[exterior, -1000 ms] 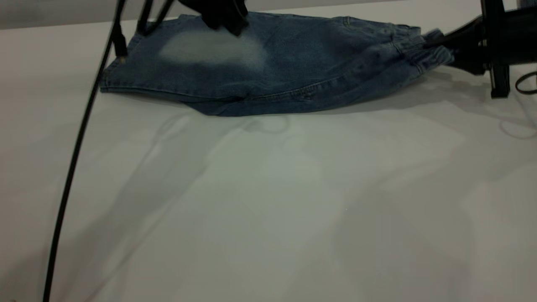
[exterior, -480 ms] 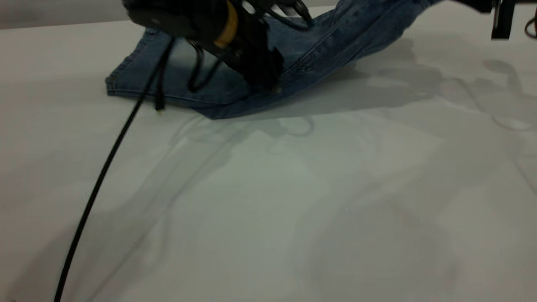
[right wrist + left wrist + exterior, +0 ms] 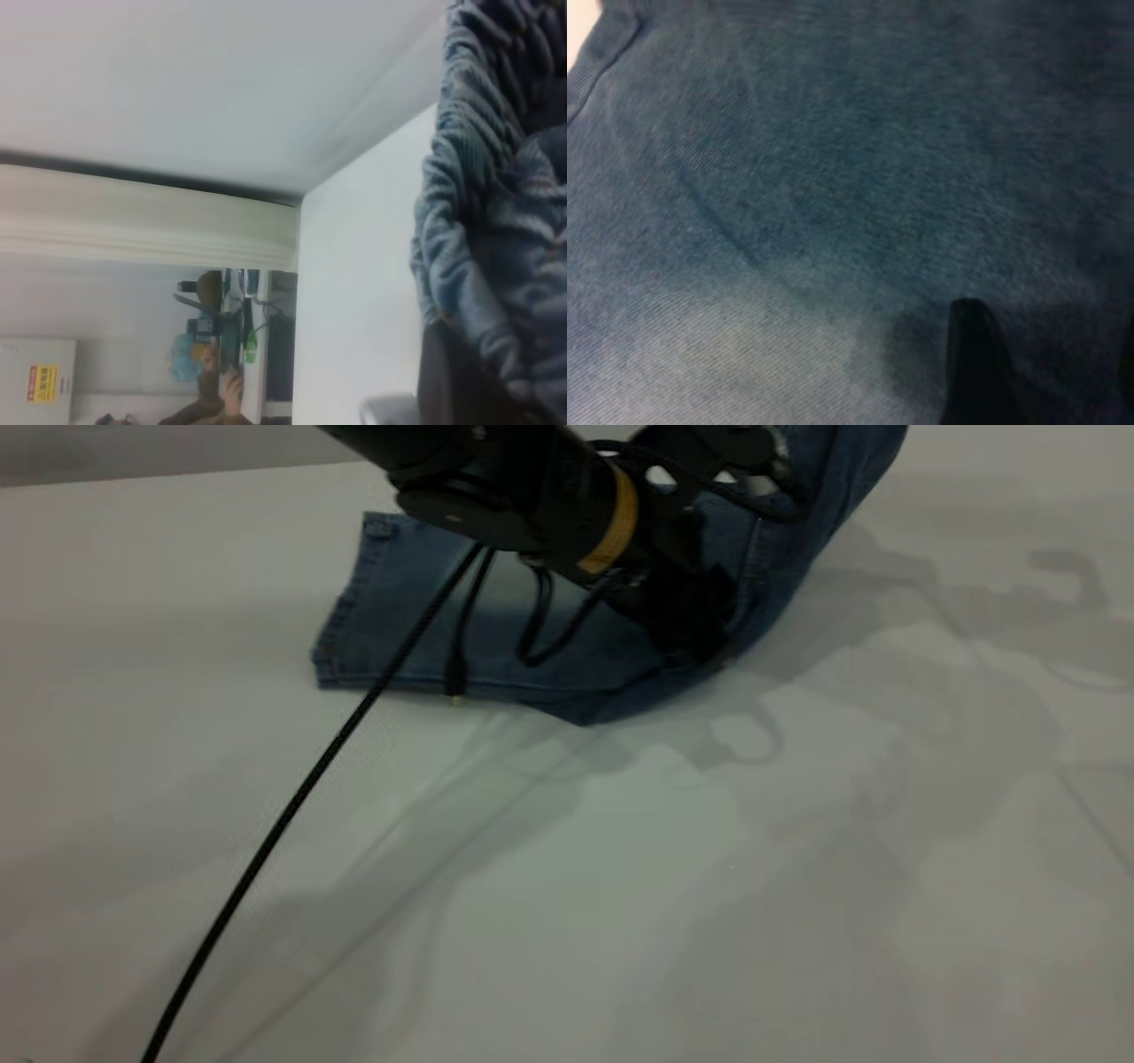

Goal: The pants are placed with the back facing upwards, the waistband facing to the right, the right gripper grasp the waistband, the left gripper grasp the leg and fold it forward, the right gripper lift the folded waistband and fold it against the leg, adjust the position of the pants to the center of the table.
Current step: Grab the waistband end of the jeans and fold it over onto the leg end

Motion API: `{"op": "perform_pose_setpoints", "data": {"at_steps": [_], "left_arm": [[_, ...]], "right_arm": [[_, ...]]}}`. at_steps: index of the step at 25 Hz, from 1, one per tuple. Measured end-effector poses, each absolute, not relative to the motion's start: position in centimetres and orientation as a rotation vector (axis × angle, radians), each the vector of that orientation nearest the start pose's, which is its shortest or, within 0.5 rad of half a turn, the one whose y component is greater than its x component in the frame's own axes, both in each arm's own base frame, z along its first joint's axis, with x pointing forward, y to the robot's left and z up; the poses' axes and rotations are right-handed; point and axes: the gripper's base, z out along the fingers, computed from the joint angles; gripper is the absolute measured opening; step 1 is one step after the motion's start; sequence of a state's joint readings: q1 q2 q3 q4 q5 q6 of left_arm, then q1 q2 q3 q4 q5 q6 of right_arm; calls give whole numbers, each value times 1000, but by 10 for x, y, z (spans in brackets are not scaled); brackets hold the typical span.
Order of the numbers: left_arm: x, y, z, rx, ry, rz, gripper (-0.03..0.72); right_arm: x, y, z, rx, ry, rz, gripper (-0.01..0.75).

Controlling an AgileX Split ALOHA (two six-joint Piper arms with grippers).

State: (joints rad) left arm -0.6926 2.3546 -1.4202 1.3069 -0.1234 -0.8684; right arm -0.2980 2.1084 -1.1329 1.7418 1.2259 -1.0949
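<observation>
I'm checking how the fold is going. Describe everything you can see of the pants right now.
The pants are blue washed denim with a faded pale patch and a stitched hem at the exterior view's left. The leg end lies flat on the table; the right part rises steeply out of frame. The left gripper presses down on the fabric near the bend. In the right wrist view the ruched waistband hangs bunched, close against the right gripper, apparently held.

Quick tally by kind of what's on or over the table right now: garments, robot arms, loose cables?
Garments: 1, the pants
Robot arms in exterior view: 1, carrying the left gripper, down on the denim
Loose black cables: 1, the cable crossing the table
Total: 3
</observation>
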Motion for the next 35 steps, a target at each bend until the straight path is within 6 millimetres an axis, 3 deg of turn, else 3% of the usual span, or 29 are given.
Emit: {"op": "perform_pose_setpoints", "data": {"at_steps": [5,16,21,24,29,35], "left_arm": [[365,-297,63,1277,2038,-102,353],[378,-276,128,1133,2007,188,353],[382,-254,123,1137,2084,389,327],[385,-233,114,1123,2179,414,293],[394,-208,104,1093,2246,310,272],[393,-214,95,1132,2233,182,272]], "right_arm": [[389,-31,148,406,2050,1573,90],[388,-30,147,390,2064,1567,90],[389,-19,147,363,2077,1584,90],[389,-10,147,336,2088,1595,90],[389,2,147,297,2103,1609,90],[390,10,148,284,2103,1623,90]]}}
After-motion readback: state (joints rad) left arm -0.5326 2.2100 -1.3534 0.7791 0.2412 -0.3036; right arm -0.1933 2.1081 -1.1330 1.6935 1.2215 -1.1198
